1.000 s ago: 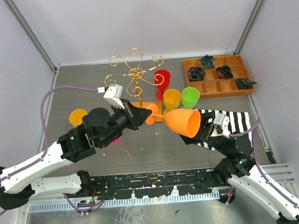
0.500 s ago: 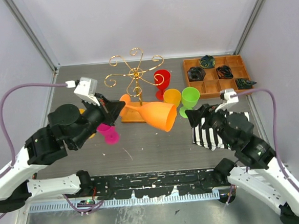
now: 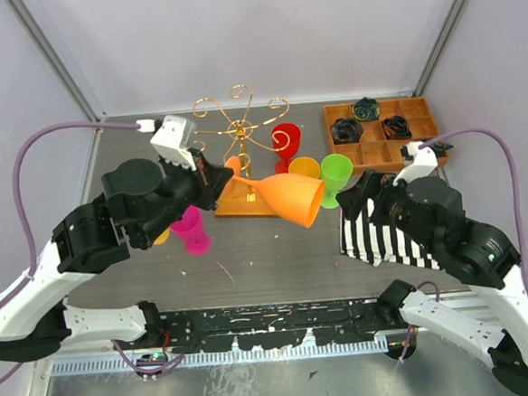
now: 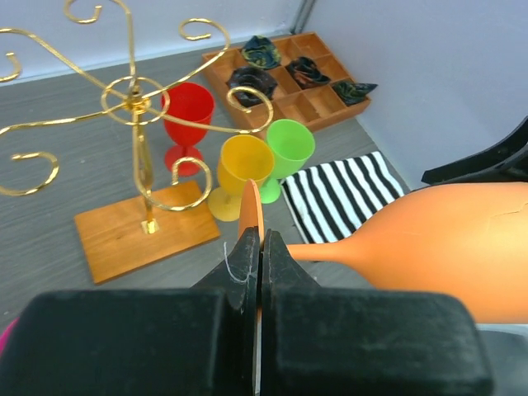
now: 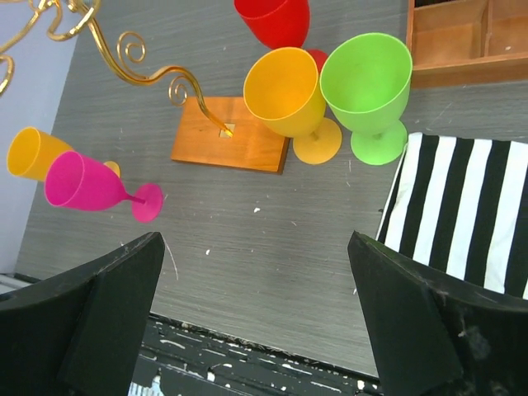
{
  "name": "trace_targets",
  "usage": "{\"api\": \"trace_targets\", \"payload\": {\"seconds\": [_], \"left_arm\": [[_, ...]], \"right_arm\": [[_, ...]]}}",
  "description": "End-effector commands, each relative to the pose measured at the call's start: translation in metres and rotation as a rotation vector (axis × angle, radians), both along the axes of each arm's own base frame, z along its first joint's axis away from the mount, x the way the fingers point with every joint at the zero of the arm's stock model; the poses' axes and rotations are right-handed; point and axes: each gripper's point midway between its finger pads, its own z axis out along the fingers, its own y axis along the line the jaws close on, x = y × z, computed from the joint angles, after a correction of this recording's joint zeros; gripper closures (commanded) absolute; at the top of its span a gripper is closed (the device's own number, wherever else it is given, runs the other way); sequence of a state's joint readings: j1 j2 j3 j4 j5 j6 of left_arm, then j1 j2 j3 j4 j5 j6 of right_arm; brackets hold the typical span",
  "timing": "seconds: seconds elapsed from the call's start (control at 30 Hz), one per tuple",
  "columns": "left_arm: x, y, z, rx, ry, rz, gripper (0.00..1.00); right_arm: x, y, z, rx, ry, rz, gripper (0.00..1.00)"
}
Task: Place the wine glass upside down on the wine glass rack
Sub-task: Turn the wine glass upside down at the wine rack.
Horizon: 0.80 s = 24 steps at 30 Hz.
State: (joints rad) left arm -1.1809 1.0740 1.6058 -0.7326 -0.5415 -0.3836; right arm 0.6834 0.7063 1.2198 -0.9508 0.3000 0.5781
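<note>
Handover was over. A second earlier both grippers were on the orange wine glass [image 3: 286,195], right at the bowl, left at the foot. Now the right gripper [image 3: 355,199] had let go and backed off to its own side, above the striped cloth [image 3: 389,239]. Its fingers [image 5: 107,305] were spread wide with nothing between them, only table [image 5: 264,247] showing in the gap.

The left gripper [image 3: 217,177] was clenched on the thin foot disc, held edge-on between its fingers [image 4: 243,264]. It had carried the glass up and back toward the rack [image 3: 237,127].

The glass was in the air, lying roughly level. Its foot end was just beside the rack's post, and the bowl mouth pointed to the right and toward the arms, above the near edge of the rack's wooden base. It was not upside down yet and not on any scroll arm; every arm looked bare.

Judgement: the regrasp was done, so the left arm alone carries the rest. The bowl needs turning down and the stem slipping into a scroll arm. With such a slim hold on the disc, the glass could pivot.

The red glass [image 3: 286,142], yellow glass [image 3: 304,172], green glass [image 3: 336,170] and pink glass [image 3: 191,232] sat near the rack, with the wooden tray [image 3: 383,156] far right.

No brand, label or writing was readable anywhere.
</note>
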Motion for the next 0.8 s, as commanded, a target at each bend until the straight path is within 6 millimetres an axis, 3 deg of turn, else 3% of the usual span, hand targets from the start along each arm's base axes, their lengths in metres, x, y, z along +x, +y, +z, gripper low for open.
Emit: {"api": "trace_targets", "payload": {"seconds": [0.0, 0.17, 0.37, 0.53, 0.67, 0.77], "left_arm": [[-0.009, -0.024, 0.017, -0.064, 0.047, -0.073, 1.00], [-0.015, -0.044, 0.022, -0.105, 0.096, -0.122, 1.00], [-0.020, -0.055, 0.023, -0.131, 0.119, -0.141, 1.00], [-0.022, -0.058, 0.029, -0.126, 0.098, -0.149, 1.00], [-0.023, -0.065, 0.031, -0.099, 0.074, -0.152, 1.00], [-0.026, -0.065, 0.034, -0.096, 0.064, -0.157, 1.00]], "right_arm": [[-0.002, -0.015, 0.048, 0.055, -0.136, -0.045, 0.00], [-0.004, -0.029, 0.107, 0.033, -0.237, -0.060, 0.00], [-0.006, -0.012, 0.169, 0.044, -0.331, 0.054, 0.00], [-0.002, 0.014, 0.182, 0.023, -0.319, 0.176, 0.00], [-0.003, 0.056, 0.170, 0.015, -0.246, 0.375, 0.01], [-0.001, 0.074, 0.160, 0.001, -0.211, 0.455, 0.05]]}}
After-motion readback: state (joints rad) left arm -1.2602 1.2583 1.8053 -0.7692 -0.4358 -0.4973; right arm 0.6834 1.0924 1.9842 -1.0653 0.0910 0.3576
